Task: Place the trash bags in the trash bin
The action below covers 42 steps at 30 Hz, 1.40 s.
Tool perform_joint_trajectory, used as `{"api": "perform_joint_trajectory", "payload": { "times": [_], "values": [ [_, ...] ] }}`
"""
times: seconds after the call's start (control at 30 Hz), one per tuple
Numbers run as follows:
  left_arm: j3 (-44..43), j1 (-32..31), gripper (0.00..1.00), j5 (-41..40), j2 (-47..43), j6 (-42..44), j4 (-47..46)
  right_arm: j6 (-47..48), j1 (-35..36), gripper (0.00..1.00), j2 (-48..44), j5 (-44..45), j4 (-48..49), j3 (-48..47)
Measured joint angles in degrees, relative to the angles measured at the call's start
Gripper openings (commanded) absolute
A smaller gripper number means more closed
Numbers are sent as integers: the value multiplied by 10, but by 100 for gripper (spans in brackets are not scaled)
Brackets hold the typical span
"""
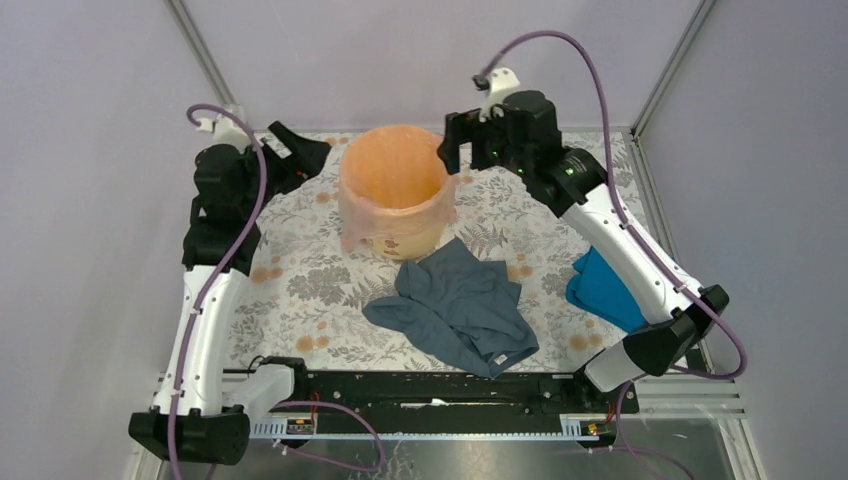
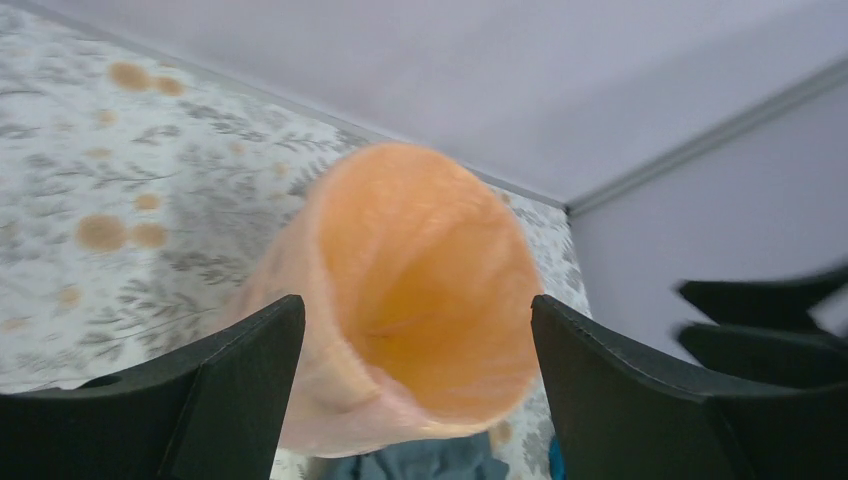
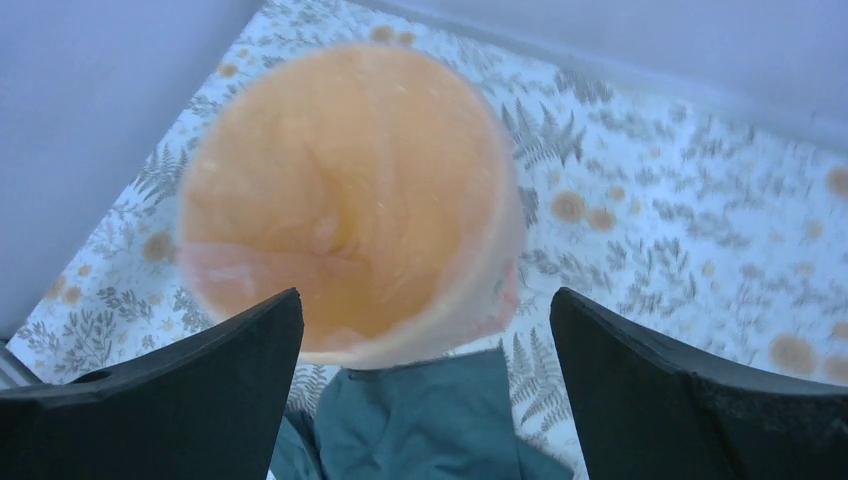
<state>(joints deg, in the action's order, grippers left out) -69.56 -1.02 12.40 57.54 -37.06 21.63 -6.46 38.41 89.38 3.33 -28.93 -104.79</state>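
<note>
The trash bin stood upright toward the back middle of the table, on the floral cover, and the trash bag was in it. The pale-pink film lined the inside and folded out over the rim. It hung down the outer wall like a wrinkly skirt, lowest on the front and left side. The orange of the bucket showed through it fine.

The left gripper hung just off the bin's left side, up near rim height, with its 2 fingers spread wide and nothing between them. Its wrist camera looked between the black fingers into the bin's mouth, and no film was caught on either one. The right gripper sat on the opposite side, just beside the right rim, jaws also wide apart and empty. From its own camera the bin filled the gap between the fingers, a bit blurred, with pink film visible along the near rim.

Neither gripper touched the bin or the bag, as far as the overhead view showed.

In front of the bin lay the crumpled grey-blue garment. Its top edge was either touching the bin's base or just short of it, hard to tell which. The bright blue folded cloth sat off to the right, partly hidden under the right arm.
</note>
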Motion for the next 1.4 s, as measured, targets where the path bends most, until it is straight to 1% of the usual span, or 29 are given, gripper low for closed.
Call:
{"api": "perform_joint_trajectory", "payload": {
  "times": [0.07, 0.17, 0.3, 0.33, 0.5, 0.63, 0.73, 0.8, 1.03, 1.17, 1.4],
  "values": [
    [-22, -36, 89, -1, 15, 5, -5, -28, -46, 100, -25, -33, 42, 80],
    [-32, -82, 90, 7, 33, 12, -4, -62, -105, 100, -45, -75, 89, 210],
    [-36, -127, 94, 21, 45, 23, 2, -89, -131, 100, -65, -109, 125, 351],
    [-36, -135, 98, 24, 44, 27, 4, -95, -134, 100, -73, -120, 138, 384],
    [-36, -144, 99, 24, 23, 58, 28, -99, -138, 100, -78, -179, 220, 463],
    [-36, -144, 99, 5, -14, 92, 54, -83, -132, 100, -63, -227, 351, 515],
    [-36, -144, 99, -11, -42, 111, 64, -67, -113, 100, -14, -236, 437, 530],
    [-36, -144, 99, -23, -63, 119, 70, -55, -92, 100, 26, -226, 492, 533],
    [-26, -144, 99, -26, -103, 122, 73, -30, -50, 100, 116, -186, 616, 529],
    [-18, -144, 99, -21, -117, 122, 75, -26, -41, 100, 151, -173, 657, 511],
    [-10, -144, 99, -22, -137, 123, 89, -12, -21, 100, 220, -164, 661, 413]
  ]
}}
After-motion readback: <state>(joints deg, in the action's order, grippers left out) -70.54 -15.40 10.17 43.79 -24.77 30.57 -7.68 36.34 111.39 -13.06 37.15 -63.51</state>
